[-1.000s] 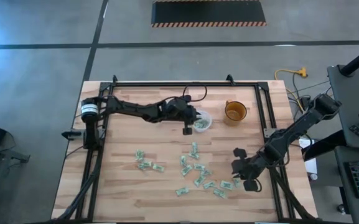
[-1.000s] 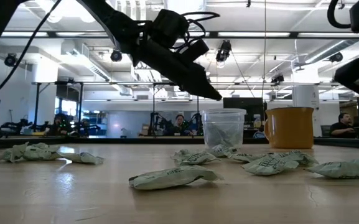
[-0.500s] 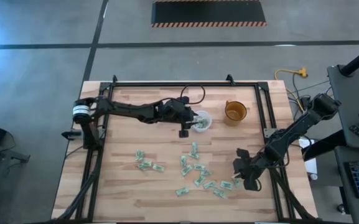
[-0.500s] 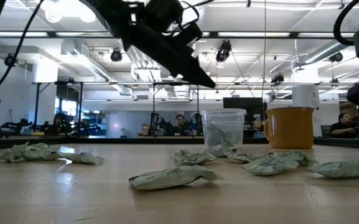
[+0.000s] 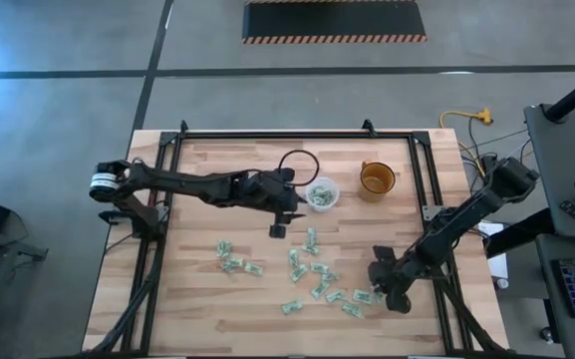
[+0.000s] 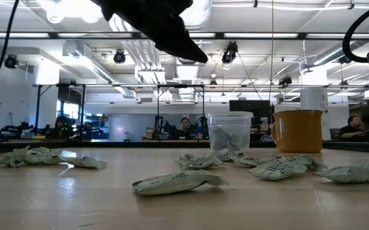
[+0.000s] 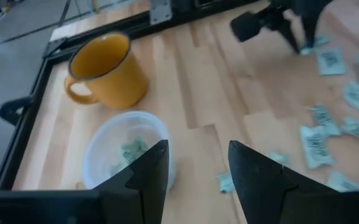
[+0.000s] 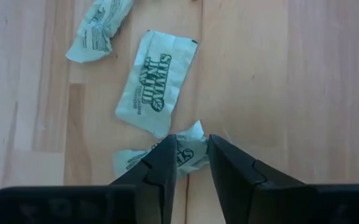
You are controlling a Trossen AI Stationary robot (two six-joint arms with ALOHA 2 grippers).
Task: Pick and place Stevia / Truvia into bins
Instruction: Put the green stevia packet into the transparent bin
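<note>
Several pale green Stevia sachets (image 5: 312,271) lie flat and scattered on the wooden table. The clear plastic cup (image 5: 321,193) stands toward the far side with a few sachets inside (image 7: 128,152). My left gripper (image 7: 198,168) is open and raised, just left and near of the cup, touching nothing. My right gripper (image 5: 379,291) is down at the right end of the scatter, part open around a crumpled sachet (image 8: 191,148). A flat sachet (image 8: 156,84) lies just beyond it. My right gripper straddles the crumpled sachet near one end with its two fingers, coming from above and pointing down. One end of the sachet (image 8: 129,160) spreads out past one finger (image 8: 162,168) and lies on the wood.
An orange mug (image 5: 377,178) stands right of the clear cup, close to it. A black metal frame (image 5: 267,134) runs around the table's edges. Bare wood lies left of the sachets and along the near edge. People sit far behind the table (image 6: 184,126).
My left gripper has drawn back from over the clear cup, rising and moving toward the table's left and near edge. My right gripper has lowered onto the sachets at the right end of the scatter.
</note>
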